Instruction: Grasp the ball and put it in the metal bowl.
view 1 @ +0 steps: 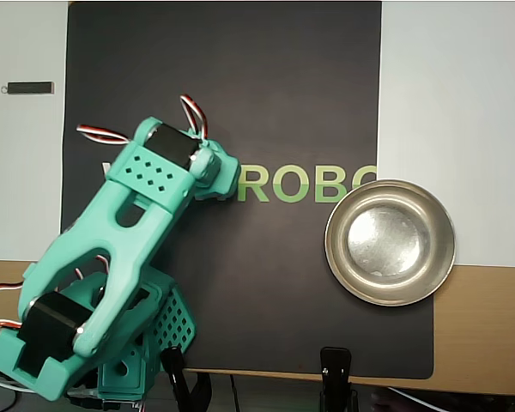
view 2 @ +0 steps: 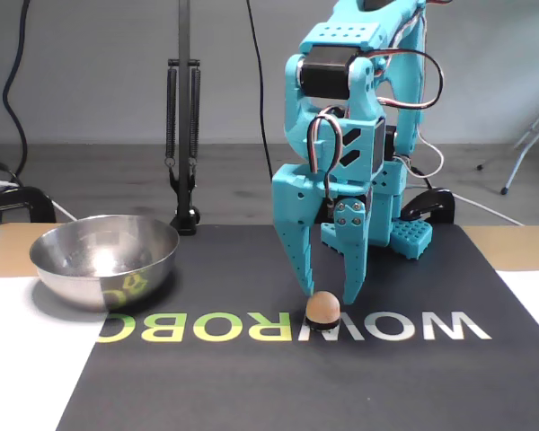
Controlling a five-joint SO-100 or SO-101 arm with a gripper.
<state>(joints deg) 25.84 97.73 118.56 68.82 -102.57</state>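
Note:
The small peach-tan ball (view 2: 322, 308) rests on the black mat, on its printed letters, in the fixed view. Just above and behind it hangs my teal gripper (view 2: 328, 294), open, one fingertip on each side of the ball's top, nothing held. Seen from overhead, the arm covers the ball; only the gripper's head (view 1: 213, 170) shows over the lettering. The metal bowl (view 2: 104, 258) stands empty at the left in the fixed view and at the right, bowl (view 1: 390, 243), in the overhead view, well apart from the gripper.
The black mat (view 1: 283, 94) lies on white sheets and a wooden table. A small dark stick (view 1: 30, 87) lies on the white sheet at upper left in the overhead view. Black clamp stands (view 1: 336, 386) sit at the far table edge in the fixed view, and a lamp post (view 2: 185, 135) rises behind the bowl.

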